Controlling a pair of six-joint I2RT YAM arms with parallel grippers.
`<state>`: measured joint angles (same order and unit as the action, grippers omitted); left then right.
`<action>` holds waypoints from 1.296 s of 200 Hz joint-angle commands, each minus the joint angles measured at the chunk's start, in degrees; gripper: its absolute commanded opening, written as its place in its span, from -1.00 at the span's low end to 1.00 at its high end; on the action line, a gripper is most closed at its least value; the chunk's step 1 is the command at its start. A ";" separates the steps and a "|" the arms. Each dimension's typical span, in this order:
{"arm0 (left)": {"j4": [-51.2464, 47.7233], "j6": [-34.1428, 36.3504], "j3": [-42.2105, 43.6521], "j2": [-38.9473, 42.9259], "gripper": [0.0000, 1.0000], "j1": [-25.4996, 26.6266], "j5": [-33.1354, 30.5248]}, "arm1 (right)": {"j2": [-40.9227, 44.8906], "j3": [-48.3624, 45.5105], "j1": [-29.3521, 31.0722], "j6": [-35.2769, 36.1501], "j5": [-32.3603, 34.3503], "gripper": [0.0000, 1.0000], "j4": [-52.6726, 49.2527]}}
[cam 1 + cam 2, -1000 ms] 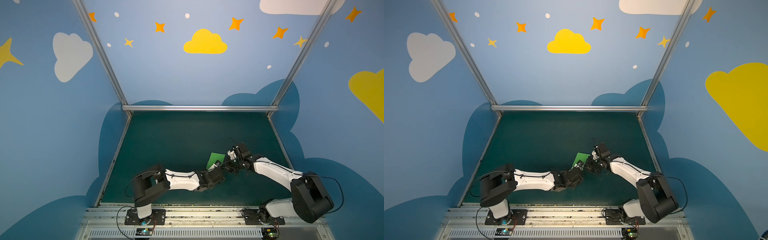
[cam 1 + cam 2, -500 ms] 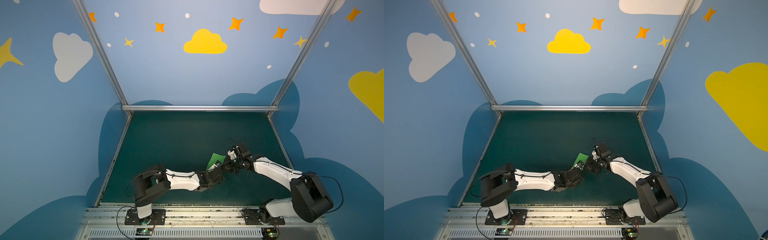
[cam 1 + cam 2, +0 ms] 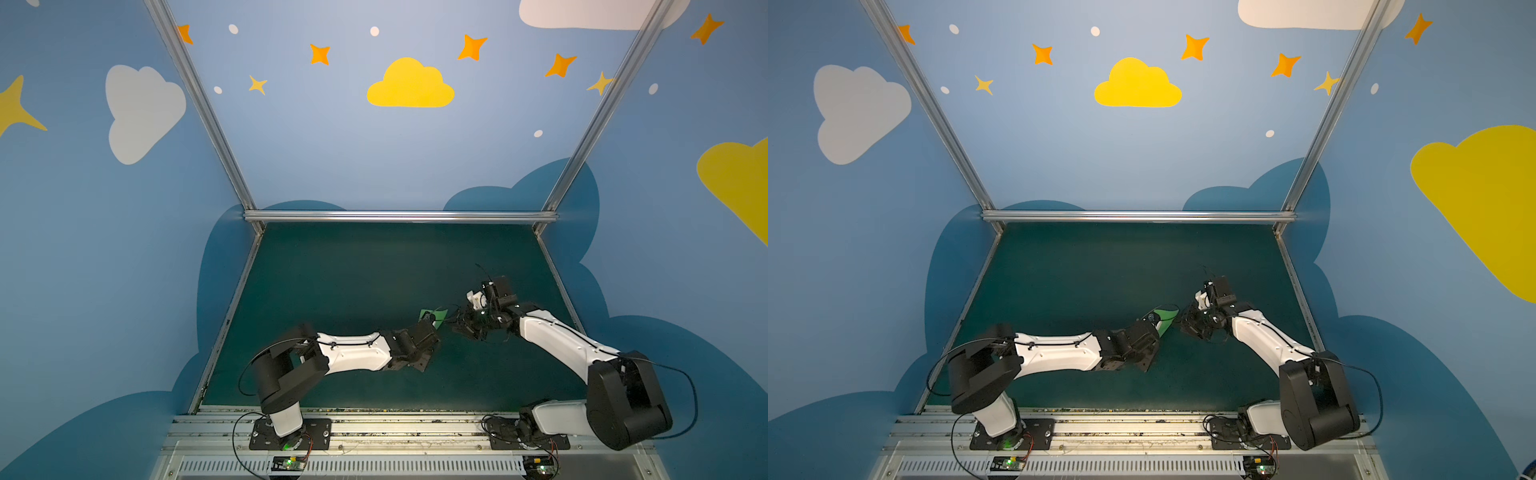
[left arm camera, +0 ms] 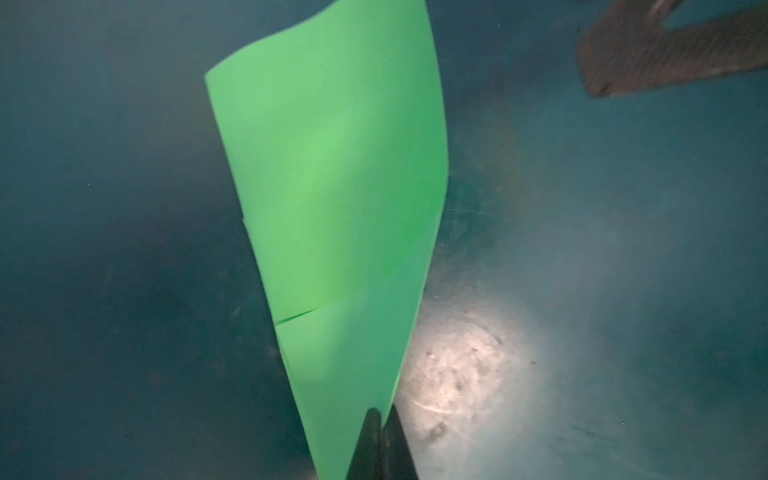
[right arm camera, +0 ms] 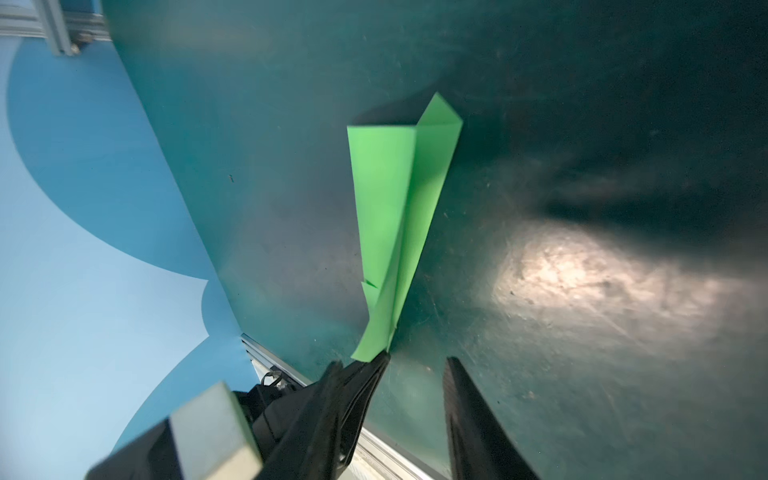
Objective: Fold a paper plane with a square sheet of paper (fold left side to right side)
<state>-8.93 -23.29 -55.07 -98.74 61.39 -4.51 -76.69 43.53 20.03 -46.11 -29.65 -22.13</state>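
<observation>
The bright green paper plane [image 4: 332, 187] is a slim creased dart. It shows in both top views near the middle of the mat [image 3: 438, 315] [image 3: 1167, 320]. My left gripper [image 4: 380, 415] is shut on the plane's narrow end, and the wide tail points away from it. My right gripper [image 5: 392, 365] is open just off that same narrow end, with nothing between its fingers [image 5: 461, 407]. In the top views the two grippers nearly meet, left [image 3: 430, 324] and right [image 3: 459, 323]. In the right wrist view the plane [image 5: 399, 199] shows as a narrow folded strip.
The dark teal mat [image 3: 353, 282] covers the table. Aluminium rails run along its back [image 3: 399, 216] and sides. Blue painted walls enclose the cell. Both arm bases sit on the front rail [image 3: 374, 428].
My left gripper has closed on the plane's narrow end. My right gripper, shut on the plane before, has opened and let go. Both arms stayed almost in place.
</observation>
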 commanded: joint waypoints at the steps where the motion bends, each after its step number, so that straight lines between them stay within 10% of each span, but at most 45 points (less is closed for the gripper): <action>1: -2.32 -6.60 -1.80 0.72 -0.93 -1.16 7.42 | 1.76 0.07 -1.33 4.95 -1.38 -0.20 -3.78; 153: 14.66 -14.90 7.65 -0.29 -0.93 -8.71 23.92 | -7.12 -2.92 2.22 14.81 -5.04 -0.38 -0.30; 259: 18.71 -15.80 11.67 4.97 -0.93 -9.51 24.03 | -10.90 -0.67 6.95 13.41 -3.21 -0.44 1.05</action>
<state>8.67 -39.11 -44.25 -95.09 52.07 19.88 -87.59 41.30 26.74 -32.53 -33.65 -21.21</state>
